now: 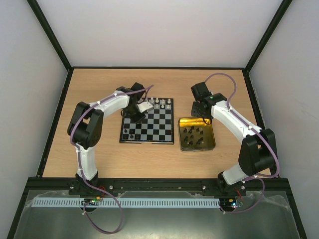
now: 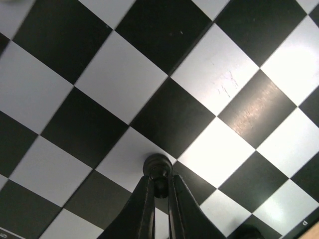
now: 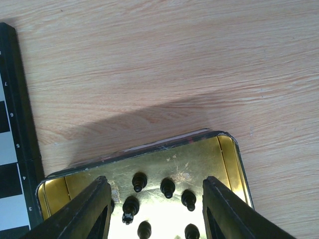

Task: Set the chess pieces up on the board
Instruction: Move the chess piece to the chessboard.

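My left gripper [image 2: 162, 186] is shut on a small black pawn [image 2: 157, 166] whose base rests on a light check of the board [image 2: 124, 74]. From above, that gripper [image 1: 135, 117] sits over the left back part of the board [image 1: 154, 130]. White chessmen [image 1: 158, 103] line the board's far edge, and a few black ones [image 1: 127, 134] stand at its near left corner. My right gripper [image 3: 155, 180] hangs open over the far end of the yellow-lined tin [image 3: 149, 149], with several black chess pieces [image 3: 167, 186] standing in the tin between and below its fingers.
The tin [image 1: 213, 134] lies just right of the board on the wooden table. The board's black rim [image 3: 17, 124] shows at the left of the right wrist view. Another black piece [image 2: 244, 233] stands near the left gripper's fingers.
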Motion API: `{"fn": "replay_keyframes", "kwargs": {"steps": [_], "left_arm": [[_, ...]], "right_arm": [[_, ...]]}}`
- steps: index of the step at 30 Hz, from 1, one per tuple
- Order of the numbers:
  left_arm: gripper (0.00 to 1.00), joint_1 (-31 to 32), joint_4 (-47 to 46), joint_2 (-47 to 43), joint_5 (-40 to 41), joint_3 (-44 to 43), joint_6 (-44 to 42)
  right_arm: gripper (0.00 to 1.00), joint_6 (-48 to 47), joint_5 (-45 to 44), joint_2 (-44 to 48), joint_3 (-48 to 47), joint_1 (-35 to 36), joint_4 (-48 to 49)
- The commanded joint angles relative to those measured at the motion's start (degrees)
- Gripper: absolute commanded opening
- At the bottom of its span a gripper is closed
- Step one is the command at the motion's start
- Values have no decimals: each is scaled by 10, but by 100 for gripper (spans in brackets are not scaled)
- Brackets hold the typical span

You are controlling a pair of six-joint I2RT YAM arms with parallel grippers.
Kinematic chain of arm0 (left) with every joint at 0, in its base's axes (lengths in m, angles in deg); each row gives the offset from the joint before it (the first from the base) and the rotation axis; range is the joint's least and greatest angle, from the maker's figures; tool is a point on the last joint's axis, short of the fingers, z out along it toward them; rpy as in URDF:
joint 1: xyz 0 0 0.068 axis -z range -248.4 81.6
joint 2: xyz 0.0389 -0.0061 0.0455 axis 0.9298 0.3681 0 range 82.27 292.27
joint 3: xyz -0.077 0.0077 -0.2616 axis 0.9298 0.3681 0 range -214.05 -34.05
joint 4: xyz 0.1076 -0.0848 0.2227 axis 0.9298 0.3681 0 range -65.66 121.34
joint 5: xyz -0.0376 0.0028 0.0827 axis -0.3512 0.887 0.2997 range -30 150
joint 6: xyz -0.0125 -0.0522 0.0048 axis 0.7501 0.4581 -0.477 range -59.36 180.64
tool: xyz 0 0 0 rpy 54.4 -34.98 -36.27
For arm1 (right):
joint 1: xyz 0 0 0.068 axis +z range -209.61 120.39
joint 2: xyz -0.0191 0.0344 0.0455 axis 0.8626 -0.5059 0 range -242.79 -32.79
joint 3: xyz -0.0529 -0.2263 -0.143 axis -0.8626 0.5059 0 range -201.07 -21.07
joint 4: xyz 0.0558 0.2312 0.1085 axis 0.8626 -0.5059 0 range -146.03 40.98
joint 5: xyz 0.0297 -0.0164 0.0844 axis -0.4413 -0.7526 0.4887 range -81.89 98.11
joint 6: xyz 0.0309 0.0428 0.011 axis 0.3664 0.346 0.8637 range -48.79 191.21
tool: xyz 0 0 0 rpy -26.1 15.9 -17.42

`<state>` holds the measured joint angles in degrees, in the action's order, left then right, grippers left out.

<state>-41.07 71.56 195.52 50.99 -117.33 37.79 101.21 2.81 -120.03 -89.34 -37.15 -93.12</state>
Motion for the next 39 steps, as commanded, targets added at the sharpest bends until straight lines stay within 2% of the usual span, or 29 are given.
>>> {"fn": "replay_keyframes", "kwargs": {"steps": [1, 15, 39], "left_arm": [[6, 4, 6, -33, -4, 25, 7], [6, 11, -4, -70, -6, 73, 21], [6, 23, -3, -92, -15, 97, 29]], "right_arm": [[49, 1, -3, 9, 12, -3, 4], [49, 1, 0, 21, 21, -3, 1], [49, -1, 2, 16, 18, -3, 2]]}}
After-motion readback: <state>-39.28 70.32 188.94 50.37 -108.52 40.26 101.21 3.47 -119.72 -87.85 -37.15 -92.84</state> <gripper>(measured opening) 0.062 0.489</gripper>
